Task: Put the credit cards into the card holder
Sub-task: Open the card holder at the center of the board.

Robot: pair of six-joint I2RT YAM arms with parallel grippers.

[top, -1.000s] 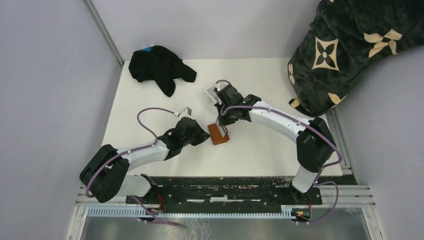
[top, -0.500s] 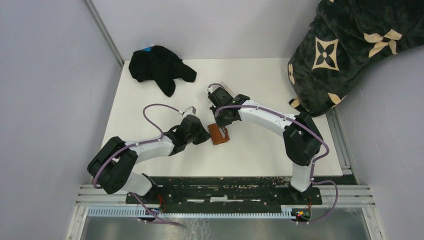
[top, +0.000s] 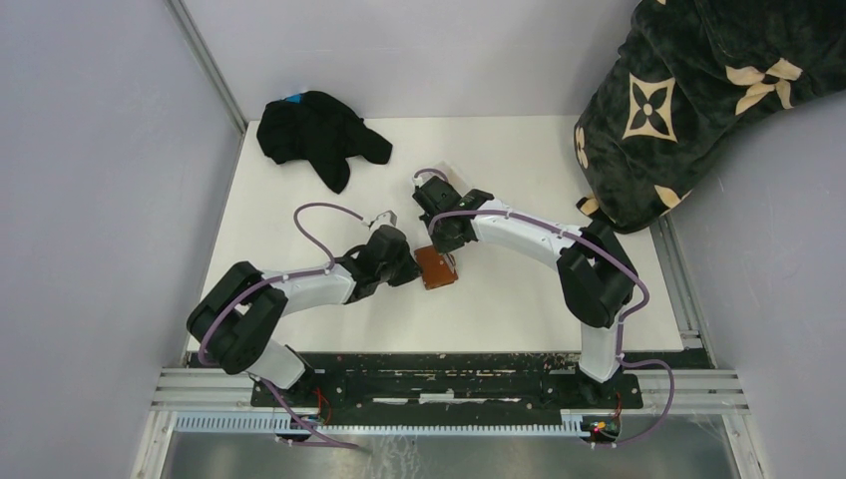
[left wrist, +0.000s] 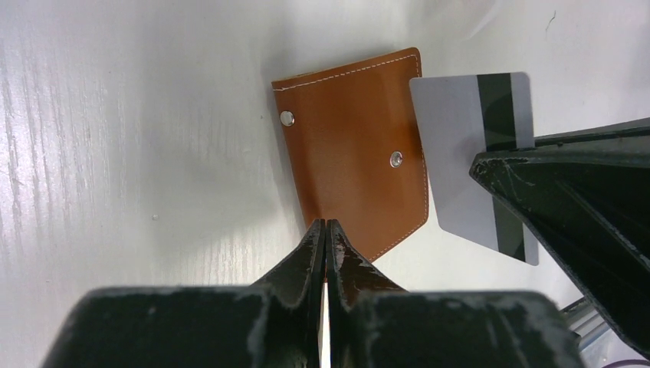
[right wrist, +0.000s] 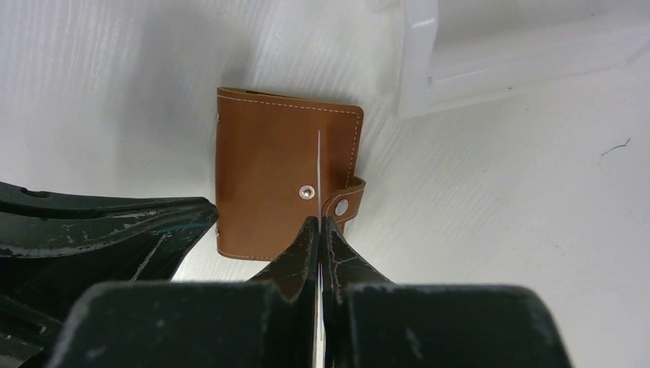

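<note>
The brown leather card holder lies closed and flat on the white table, snap tab at its side. My right gripper is shut on a grey credit card with a black stripe. It holds the card on edge just above the holder. In the right wrist view the card shows only as a thin white line. My left gripper is shut, its tips at the holder's left edge. I cannot tell whether they pinch the leather.
A clear plastic tray sits just behind the card holder, mostly under the right arm in the top view. A black cloth lies at the back left. A black patterned plush bag fills the back right corner.
The left gripper has moved down slightly at the card holder's edge, still shut. The right gripper has shifted slightly left and nearer, still holding the card over the holder.
</note>
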